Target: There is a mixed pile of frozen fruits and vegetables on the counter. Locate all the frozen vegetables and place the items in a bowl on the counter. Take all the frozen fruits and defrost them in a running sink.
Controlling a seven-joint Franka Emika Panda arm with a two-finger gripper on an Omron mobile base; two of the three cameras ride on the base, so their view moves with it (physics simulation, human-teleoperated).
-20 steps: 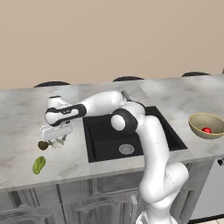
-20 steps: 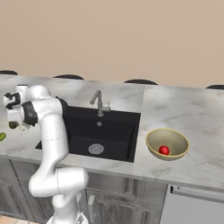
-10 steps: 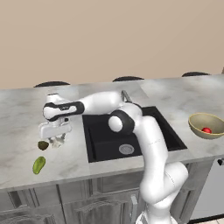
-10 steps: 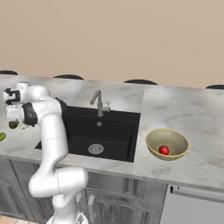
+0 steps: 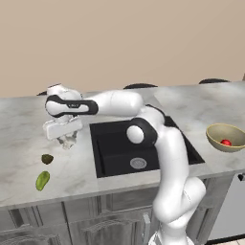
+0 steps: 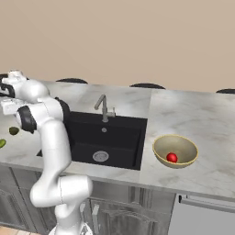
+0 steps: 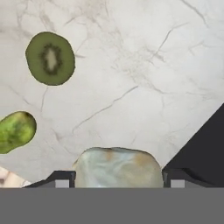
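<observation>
White bulb (image 7: 117, 167) — bottom cut off.

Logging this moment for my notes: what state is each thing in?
gripper: shut on the garlic bulb.
garlic bulb: held between the fingers.
tomato: in the bowl.
kiwi half: lying on the counter.
yellow-green fruit: lying on the counter.
sink: no food inside.

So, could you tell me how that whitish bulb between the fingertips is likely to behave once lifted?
The garlic bulb looks rounded and lumpy, so it may pivot in the end effector. It seems small, probably light. If dropped on the counter, it would likely roll.
</observation>
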